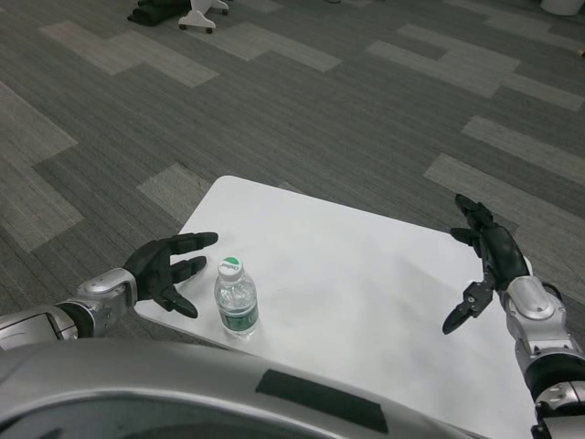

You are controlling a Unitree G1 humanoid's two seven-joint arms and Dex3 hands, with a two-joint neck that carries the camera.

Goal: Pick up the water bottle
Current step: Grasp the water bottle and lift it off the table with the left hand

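One water bottle (236, 299) upright (green cap), left robot hand (167, 269) just beside

An office-like or lab room: grey patterned carpet tiles (302, 119) cover a wide open floor, a white worktop (366, 274) stands alone, and a wheeled base (203, 16) shows at the far edge.
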